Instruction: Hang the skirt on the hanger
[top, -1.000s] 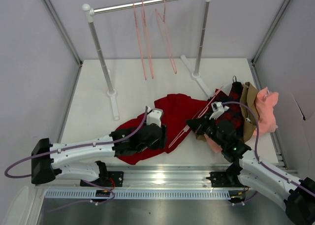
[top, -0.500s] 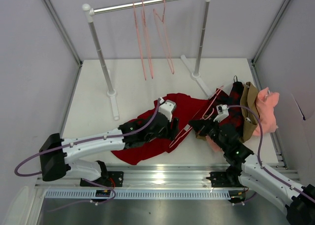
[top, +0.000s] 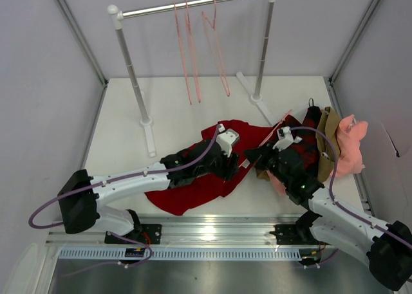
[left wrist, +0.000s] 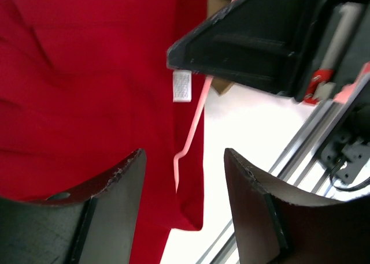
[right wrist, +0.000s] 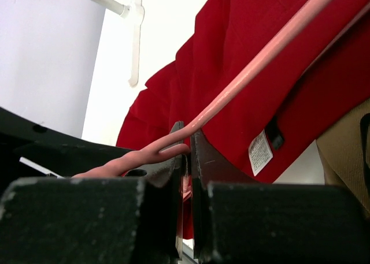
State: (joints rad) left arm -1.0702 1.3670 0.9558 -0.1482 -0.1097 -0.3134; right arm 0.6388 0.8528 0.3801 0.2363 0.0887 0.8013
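Over the skirt point(top: 193, 192), left end effector point(left wrist: 184, 155) wide, now nearer the hanger point(right wrist: 260, 60), right end effector point(right wrist: 187, 151) clamping it.

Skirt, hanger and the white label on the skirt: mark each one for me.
skirt point(top: 193, 192), top external view, bare cloth near its front edge.
hanger point(right wrist: 260, 55), right wrist view, straight stretch of wire crossing the red cloth.
white label point(left wrist: 181, 85), left wrist view, middle of the tag.

left arm point(top: 129, 180) stretched low toward centre | left gripper point(left wrist: 182, 160) fingers apart | right gripper point(right wrist: 188, 144) pinching hanger point(right wrist: 254, 66)
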